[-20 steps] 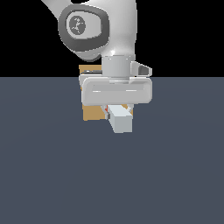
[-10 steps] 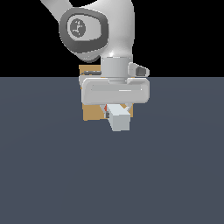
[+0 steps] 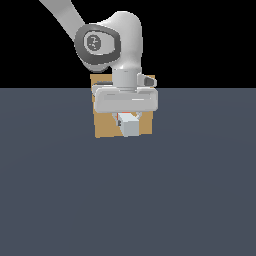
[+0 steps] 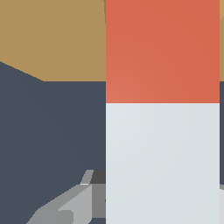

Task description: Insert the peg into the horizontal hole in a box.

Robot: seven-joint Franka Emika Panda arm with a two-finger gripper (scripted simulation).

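Observation:
The peg (image 3: pixel 130 127) is a pale grey-white bar with a red-orange end. It points away from the camera toward the tan box (image 3: pixel 106 125), and I see its white end face. My gripper (image 3: pixel 128 118) is shut on the peg and hangs in front of the box's face. In the wrist view the peg's white part (image 4: pixel 162 162) and red end (image 4: pixel 162 50) fill most of the right half of the frame, with the box (image 4: pixel 52 39) right at the red end. One finger (image 4: pixel 65 210) shows beside the peg. The hole is hidden behind the peg and the hand.
The dark grey-blue table (image 3: pixel 128 200) spreads around the box. The arm's white wrist and elbow (image 3: pixel 107 42) stand above the box and cover its top part.
The peg's white end face has drawn back toward the box and looks shorter than before. The hand has shifted with it toward the box.

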